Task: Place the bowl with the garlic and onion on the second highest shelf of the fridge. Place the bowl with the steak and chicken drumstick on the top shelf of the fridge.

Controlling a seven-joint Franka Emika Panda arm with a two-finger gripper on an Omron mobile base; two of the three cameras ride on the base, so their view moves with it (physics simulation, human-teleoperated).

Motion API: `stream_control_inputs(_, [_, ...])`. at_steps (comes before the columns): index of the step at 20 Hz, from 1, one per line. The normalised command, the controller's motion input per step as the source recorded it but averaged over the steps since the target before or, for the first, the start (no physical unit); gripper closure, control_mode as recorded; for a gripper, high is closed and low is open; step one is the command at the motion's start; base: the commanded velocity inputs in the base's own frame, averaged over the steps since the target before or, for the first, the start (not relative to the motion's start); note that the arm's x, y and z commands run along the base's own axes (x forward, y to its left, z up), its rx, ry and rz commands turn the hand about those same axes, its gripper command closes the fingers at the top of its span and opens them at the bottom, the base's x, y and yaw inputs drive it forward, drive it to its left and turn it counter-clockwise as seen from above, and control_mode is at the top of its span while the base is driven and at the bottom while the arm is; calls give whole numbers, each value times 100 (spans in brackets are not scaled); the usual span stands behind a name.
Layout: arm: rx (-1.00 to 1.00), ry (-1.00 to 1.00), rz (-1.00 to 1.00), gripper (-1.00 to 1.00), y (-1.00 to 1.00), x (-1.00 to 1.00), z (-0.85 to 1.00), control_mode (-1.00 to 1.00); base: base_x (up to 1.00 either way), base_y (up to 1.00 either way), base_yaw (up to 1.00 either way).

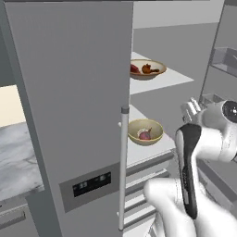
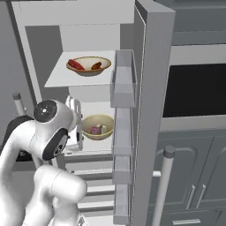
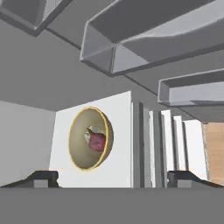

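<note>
The gripper [image 3: 112, 177] hangs empty, jaws wide, near the second shelf [image 1: 139, 155]. There sits the bowl [image 1: 145, 132] with onion [image 1: 145, 135] and garlic [image 2: 103, 129]. The steak bowl [image 2: 88, 65] rests on the top shelf [image 2: 62, 77].

Note the two round bowls: cream, brown-rimmed upper bowl [image 1: 147, 69] holds a dark red steak slab [image 1: 134, 69] at nine o'clock of an orange-brown drumstick [image 1: 148, 69]; tan, yellow-rimmed lower bowl [image 1: 145, 131] holds a reddish-purple onion [image 1: 145, 135] and whitish garlic [image 2: 104, 129]. White shelves [image 1: 176, 78]; grey fridge door [image 1: 69, 92].
</note>
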Motion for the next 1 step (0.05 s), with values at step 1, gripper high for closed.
stream_control_inputs(1, [0, -33, 0, -100, 50, -100, 84, -100, 0, 0, 0])
